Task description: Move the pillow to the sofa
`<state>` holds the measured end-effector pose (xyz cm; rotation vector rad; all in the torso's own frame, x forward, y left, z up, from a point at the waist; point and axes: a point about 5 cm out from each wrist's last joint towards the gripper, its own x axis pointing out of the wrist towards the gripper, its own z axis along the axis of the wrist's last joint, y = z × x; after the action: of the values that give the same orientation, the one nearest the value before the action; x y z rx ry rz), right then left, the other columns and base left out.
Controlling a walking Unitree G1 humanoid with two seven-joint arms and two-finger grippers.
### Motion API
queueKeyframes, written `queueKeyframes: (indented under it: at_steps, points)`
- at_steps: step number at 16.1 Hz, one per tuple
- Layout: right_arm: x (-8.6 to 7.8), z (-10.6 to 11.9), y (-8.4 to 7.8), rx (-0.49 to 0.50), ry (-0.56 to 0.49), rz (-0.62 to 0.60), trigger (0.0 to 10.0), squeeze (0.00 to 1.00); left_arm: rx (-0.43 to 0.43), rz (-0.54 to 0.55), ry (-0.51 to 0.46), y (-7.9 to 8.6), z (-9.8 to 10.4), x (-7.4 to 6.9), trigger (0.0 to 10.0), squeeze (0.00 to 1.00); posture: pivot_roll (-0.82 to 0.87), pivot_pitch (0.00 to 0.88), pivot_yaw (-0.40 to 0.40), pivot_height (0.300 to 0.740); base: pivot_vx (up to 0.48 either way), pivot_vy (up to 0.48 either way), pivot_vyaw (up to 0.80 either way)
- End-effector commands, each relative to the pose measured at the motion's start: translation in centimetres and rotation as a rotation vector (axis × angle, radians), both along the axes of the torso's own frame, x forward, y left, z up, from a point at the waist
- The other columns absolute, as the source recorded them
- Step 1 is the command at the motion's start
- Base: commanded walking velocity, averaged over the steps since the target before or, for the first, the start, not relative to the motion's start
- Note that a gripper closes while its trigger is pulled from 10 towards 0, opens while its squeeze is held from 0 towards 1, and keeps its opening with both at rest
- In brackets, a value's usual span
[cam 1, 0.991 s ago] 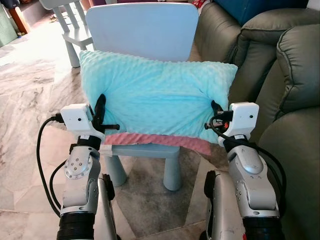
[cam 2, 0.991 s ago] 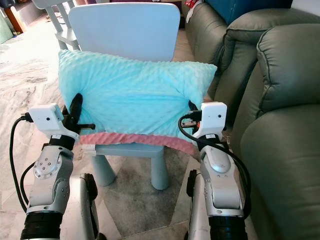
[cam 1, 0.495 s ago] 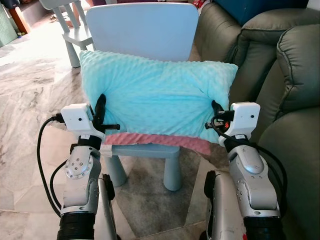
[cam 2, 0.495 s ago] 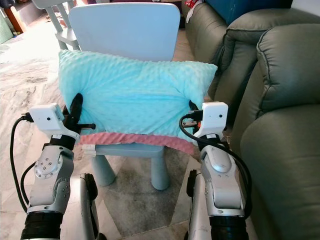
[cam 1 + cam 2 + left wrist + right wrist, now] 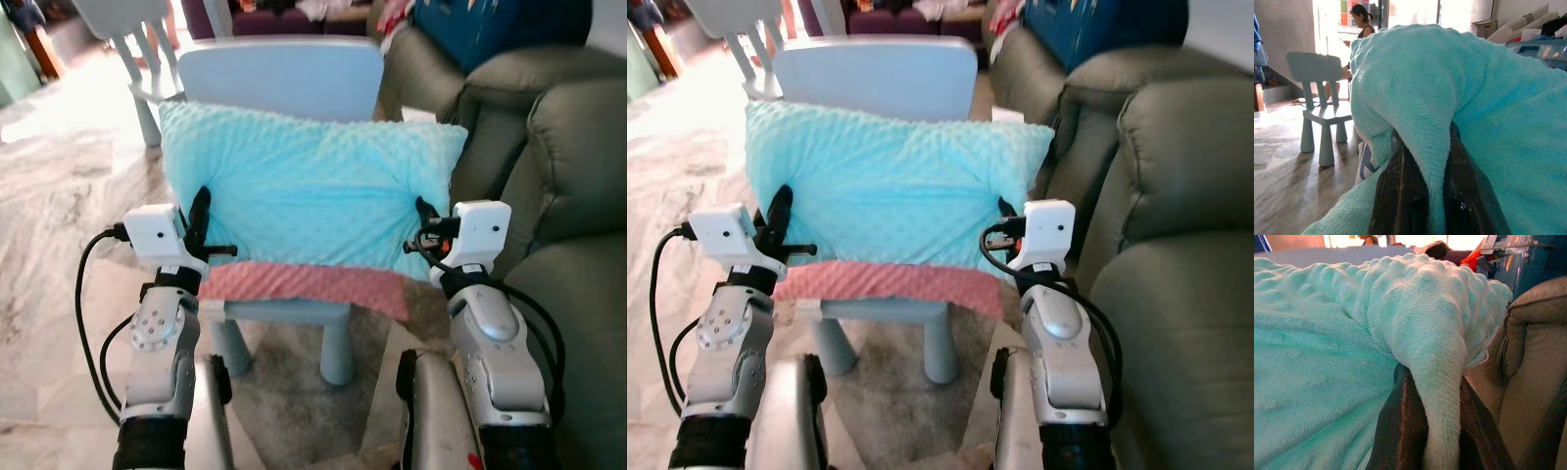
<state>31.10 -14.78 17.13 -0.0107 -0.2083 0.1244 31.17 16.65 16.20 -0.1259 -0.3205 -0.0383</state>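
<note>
Between both claws, unlabelled pillow

My left gripper and right gripper are both clamped on folds of the teal pillow, and it spans the whole gap between them, so nothing passes there. Straight ahead of both, the pale blue chair back rises behind the pillow, blocking any forward push. Below my grippers sits the chair seat and a pink cushion. Just off my right gripper the grey-green sofa crowds in, its arm near the pillow's corner. Off my left gripper, open marble floor gives room. Farther ahead on that side stands a second small chair.
</note>
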Motion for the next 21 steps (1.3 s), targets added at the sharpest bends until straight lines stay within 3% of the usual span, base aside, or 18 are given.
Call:
queueKeyframes:
  at_steps: [1, 13, 21]
  points:
    - [-0.13, 1.21, 0.07, 0.008, -0.051, -0.002, 0.0, 0.00, 0.003, 0.018, -0.008, 0.51, 0.24, 0.00, 0.0, 0.00, -0.09, 0.000, 0.058, 0.473, 0.000, 0.000, 0.00]
    - [-0.05, 1.28, 0.00, 0.015, -0.051, 0.002, 0.0, 0.00, 0.000, 0.010, -0.004, 0.42, 0.12, 0.08, 0.0, 0.00, -0.09, 0.000, 0.061, 0.573, 0.000, 0.000, 0.00]
    - [0.01, 1.38, -0.10, 0.018, -0.054, 0.003, 0.0, 0.00, -0.003, 0.001, -0.003, 0.22, 0.03, 0.24, 0.0, 0.00, -0.10, 0.000, 0.060, 0.663, 0.000, 0.000, 0.00]
